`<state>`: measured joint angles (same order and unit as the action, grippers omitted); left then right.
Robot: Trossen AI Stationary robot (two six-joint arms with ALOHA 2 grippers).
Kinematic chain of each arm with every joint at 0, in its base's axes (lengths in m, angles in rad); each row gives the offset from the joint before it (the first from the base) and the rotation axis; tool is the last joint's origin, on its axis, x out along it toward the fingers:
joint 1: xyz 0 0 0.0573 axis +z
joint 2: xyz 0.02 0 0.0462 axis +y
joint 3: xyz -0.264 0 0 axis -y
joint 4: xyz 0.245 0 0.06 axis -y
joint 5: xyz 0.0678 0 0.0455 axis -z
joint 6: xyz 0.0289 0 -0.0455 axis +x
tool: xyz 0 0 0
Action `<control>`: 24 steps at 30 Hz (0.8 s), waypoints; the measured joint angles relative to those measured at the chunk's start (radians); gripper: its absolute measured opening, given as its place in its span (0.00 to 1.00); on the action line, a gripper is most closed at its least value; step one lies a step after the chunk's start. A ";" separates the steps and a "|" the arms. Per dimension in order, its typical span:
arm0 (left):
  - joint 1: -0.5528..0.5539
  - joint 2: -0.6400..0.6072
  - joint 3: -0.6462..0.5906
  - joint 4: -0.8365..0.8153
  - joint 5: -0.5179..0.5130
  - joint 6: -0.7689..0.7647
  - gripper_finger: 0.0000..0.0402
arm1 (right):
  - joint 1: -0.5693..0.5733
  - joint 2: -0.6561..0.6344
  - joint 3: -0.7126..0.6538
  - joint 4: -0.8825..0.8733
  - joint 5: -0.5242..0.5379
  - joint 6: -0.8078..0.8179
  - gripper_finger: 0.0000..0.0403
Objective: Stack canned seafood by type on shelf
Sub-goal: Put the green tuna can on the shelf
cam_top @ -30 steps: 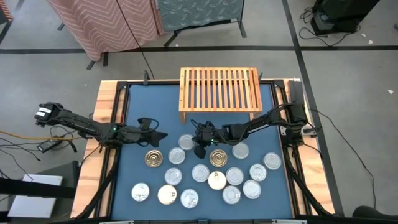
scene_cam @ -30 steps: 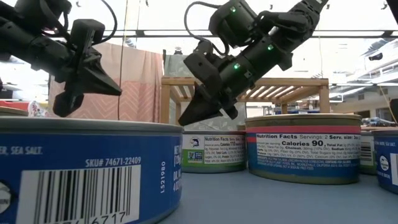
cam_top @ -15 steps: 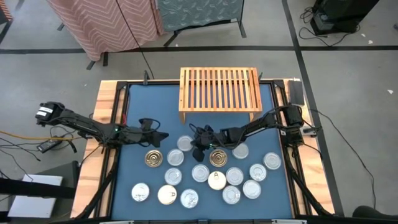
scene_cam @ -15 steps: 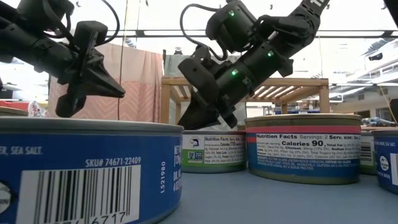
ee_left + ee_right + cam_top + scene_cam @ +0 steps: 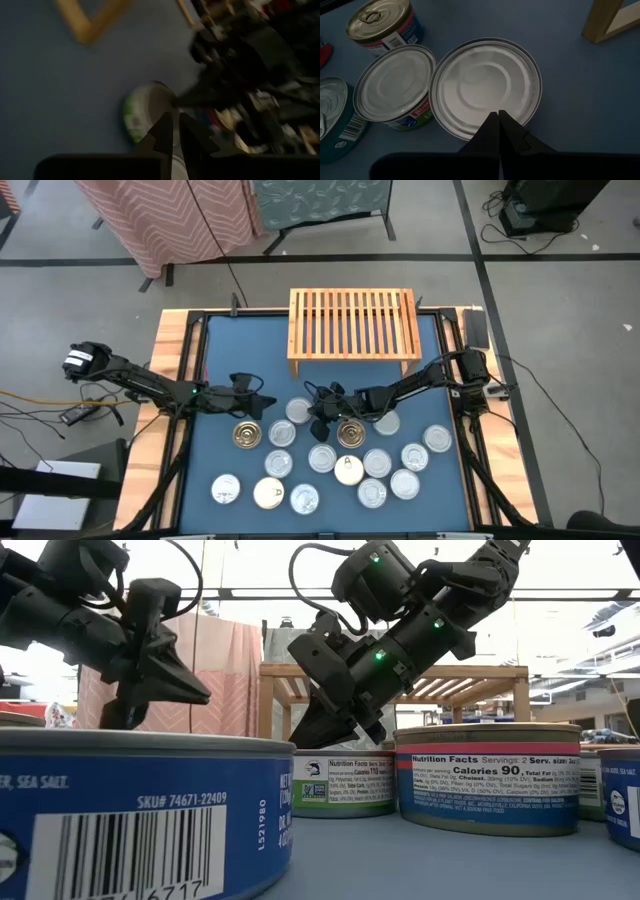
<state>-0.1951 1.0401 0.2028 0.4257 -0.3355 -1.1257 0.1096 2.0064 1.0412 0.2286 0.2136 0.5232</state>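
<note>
Several flat round cans of seafood (image 5: 340,460) lie in a cluster on the near half of the blue mat, most silver-topped and a few gold. The light-wood slatted shelf (image 5: 353,330) stands at the far edge with nothing on it. My right gripper (image 5: 317,423) is shut and slants down, its tips (image 5: 498,117) at the near rim of a silver-topped can (image 5: 485,85). My left gripper (image 5: 266,401) hovers left of that can (image 5: 298,410), pointing right. Its fingers (image 5: 175,131) are shut but for a thin slit, with nothing between them. My right gripper's shut tips stand at the rim (image 5: 492,131) of the silver-topped can, coming slanting down from the table's right. I cannot tell whether they touch it. The can sits flat on the mat.
A green-labelled can (image 5: 395,82) touches the silver-topped one. A gold-topped can (image 5: 380,20) and a teal can (image 5: 332,120) lie beyond it. The shelf's front left leg (image 5: 610,20) is close by. Bare mat (image 5: 235,350) lies left of the shelf. A wooden rim (image 5: 170,350) borders the table.
My right gripper has sunk a little toward the silver-topped can, staying shut, and has kept still for the last half second. That can and the one touching it have shifted slightly.
</note>
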 joint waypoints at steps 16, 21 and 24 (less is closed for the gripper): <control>0.007 0.113 0.000 0.158 0.082 0.036 0.58 | 0.000 0.001 -0.002 -0.002 0.004 -0.008 0.00; 0.036 0.113 0.000 0.087 0.077 -0.031 0.62 | 0.001 0.001 -0.002 -0.005 0.014 -0.019 0.00; 0.057 0.113 0.000 0.080 0.085 -0.041 0.62 | 0.001 0.001 -0.002 -0.005 0.014 -0.021 0.00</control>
<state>-0.1386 1.1530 0.2028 0.5053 -0.2501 -1.1668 0.1104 2.0071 1.0393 0.2234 0.2276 0.5018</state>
